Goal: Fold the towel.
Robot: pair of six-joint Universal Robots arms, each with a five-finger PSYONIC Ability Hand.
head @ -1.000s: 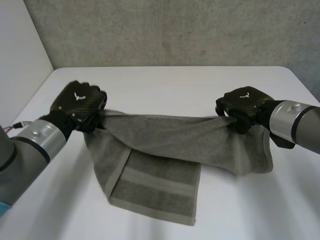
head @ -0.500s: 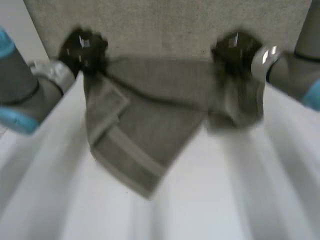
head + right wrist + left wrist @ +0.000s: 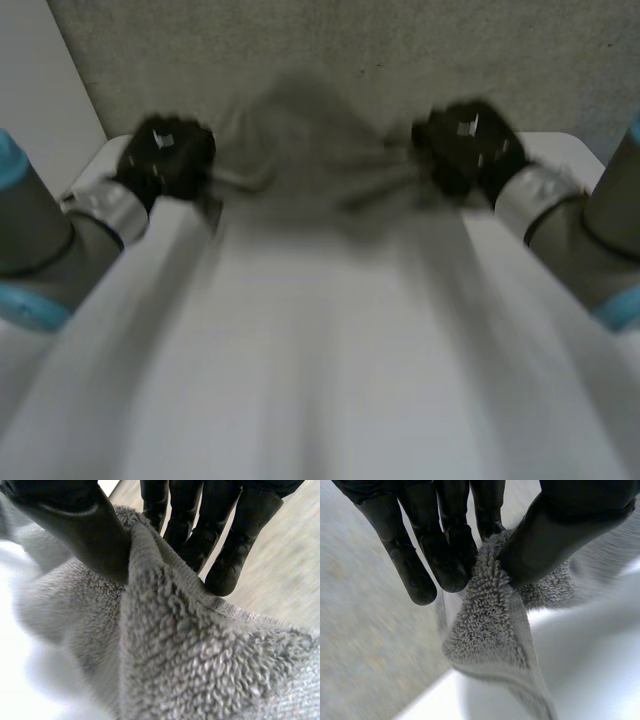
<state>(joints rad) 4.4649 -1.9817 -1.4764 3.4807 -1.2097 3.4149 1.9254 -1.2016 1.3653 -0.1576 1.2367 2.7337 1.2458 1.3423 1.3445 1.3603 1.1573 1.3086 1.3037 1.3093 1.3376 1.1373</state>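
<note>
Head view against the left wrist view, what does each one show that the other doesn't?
Head view: the left hand and right hand hold the towel strung between them near the table's far end. Left wrist view: thumb and fingers pinching the towel's hemmed edge, its loops plain. Both: left hand shut on the grey towel, white table below.

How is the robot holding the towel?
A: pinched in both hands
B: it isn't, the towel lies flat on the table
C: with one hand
A: the left hand and the right hand each pinch the towel against the thumb.
</note>
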